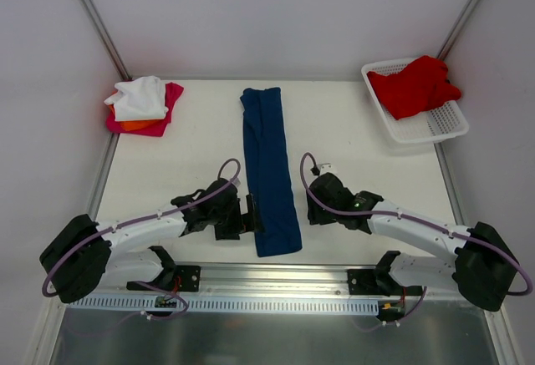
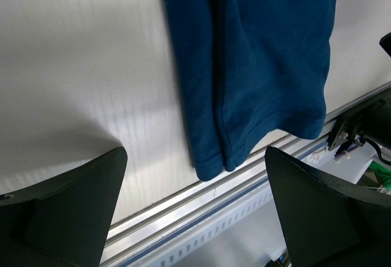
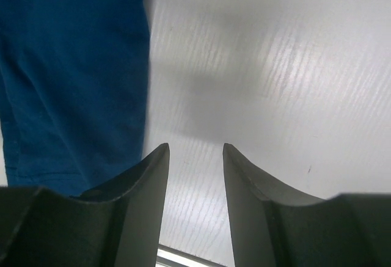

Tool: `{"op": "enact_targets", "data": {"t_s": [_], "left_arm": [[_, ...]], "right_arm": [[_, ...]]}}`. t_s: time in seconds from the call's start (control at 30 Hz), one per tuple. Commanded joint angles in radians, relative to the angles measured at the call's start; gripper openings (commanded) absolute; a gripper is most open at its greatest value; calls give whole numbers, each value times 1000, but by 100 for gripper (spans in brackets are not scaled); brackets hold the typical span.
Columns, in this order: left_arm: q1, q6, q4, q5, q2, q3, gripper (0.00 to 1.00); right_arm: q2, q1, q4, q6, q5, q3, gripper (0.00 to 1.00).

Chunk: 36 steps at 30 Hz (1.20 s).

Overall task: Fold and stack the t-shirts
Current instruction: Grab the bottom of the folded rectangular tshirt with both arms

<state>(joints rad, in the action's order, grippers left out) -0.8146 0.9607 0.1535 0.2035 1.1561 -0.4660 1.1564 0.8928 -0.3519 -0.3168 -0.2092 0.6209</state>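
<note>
A navy blue t-shirt (image 1: 269,169), folded into a long narrow strip, lies down the middle of the table; its near end shows in the left wrist view (image 2: 256,65) and its right edge in the right wrist view (image 3: 73,71). My left gripper (image 1: 251,215) (image 2: 195,151) is wide open and empty at the strip's near left edge. My right gripper (image 1: 311,206) (image 3: 195,146) is open and empty over bare table just right of the strip. White (image 1: 140,96), orange (image 1: 138,124) and magenta (image 1: 171,98) t-shirts lie stacked at the far left. A red t-shirt (image 1: 414,85) lies in the basket.
The white lattice basket (image 1: 435,131) stands at the far right corner. A metal rail (image 1: 276,277) runs along the table's near edge, close to the strip's near end. White walls enclose the table at the back and sides.
</note>
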Motion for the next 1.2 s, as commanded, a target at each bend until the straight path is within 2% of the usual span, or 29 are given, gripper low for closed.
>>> {"op": "enact_targets", "data": {"t_s": [0.0, 0.2, 0.37, 0.43, 0.57, 0.67, 0.83, 1.17], "left_arm": [[-75, 85, -21, -85, 36, 9, 99], [-153, 128, -54, -125, 149, -32, 99], [-189, 147, -71, -133, 192, -46, 99], [-189, 156, -75, -133, 183, -37, 99], [-192, 171, -117, -133, 125, 22, 99], [-192, 197, -152, -136, 61, 87, 99], [-192, 220, -190, -174, -62, 165, 98], [-192, 260, -244, -184, -115, 239, 98]], "right_arm": [[-17, 12, -53, -34, -74, -3, 44], [25, 63, -110, -60, -157, 36, 45], [115, 152, -238, -134, -307, 103, 55], [112, 172, -210, -145, -280, 93, 59], [-28, 164, 21, -172, -139, -27, 61], [-113, 159, 106, -226, -79, -107, 60], [-273, 156, 117, -252, -71, -159, 60], [-468, 120, 226, -401, 8, -317, 61]]}}
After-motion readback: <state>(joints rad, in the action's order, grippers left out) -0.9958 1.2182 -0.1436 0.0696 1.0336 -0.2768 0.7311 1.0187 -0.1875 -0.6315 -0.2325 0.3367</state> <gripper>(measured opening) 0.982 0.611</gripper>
